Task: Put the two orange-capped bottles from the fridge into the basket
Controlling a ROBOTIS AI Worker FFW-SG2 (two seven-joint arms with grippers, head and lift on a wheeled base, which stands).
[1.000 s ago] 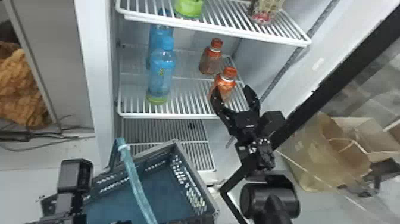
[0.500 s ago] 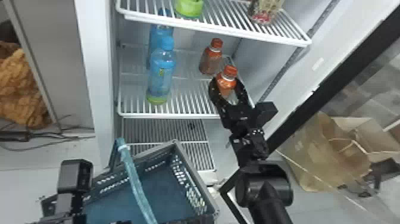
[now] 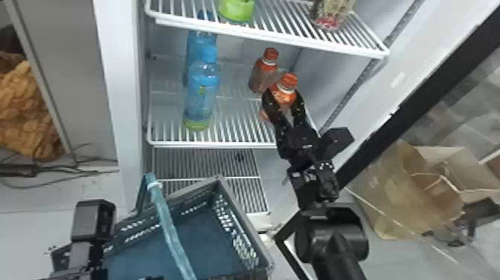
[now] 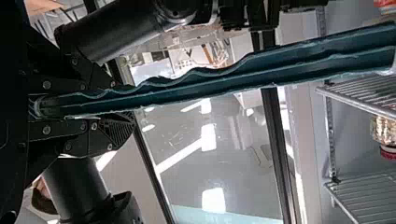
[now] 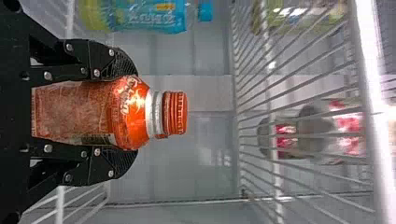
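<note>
Front orange-capped bottle [image 3: 287, 80] in fridge [image 3: 118, 74], pinched from both sides by right gripper [image 3: 283, 98]; we can't quite tell if base touches shelf [image 3: 208, 144]. Right arm [image 3: 336, 253] slants in from bottom edge. Rear orange-capped bottle [image 3: 263, 74] stands just behind, blue bottles [image 3: 201, 91] to left. Below, we see left gripper [image 3: 87, 257] clamping handle [image 3: 169, 227] of basket [image 3: 245, 223]. Cardboard box [image 3: 442, 156] lies right, on floor [image 3: 405, 258].
</note>
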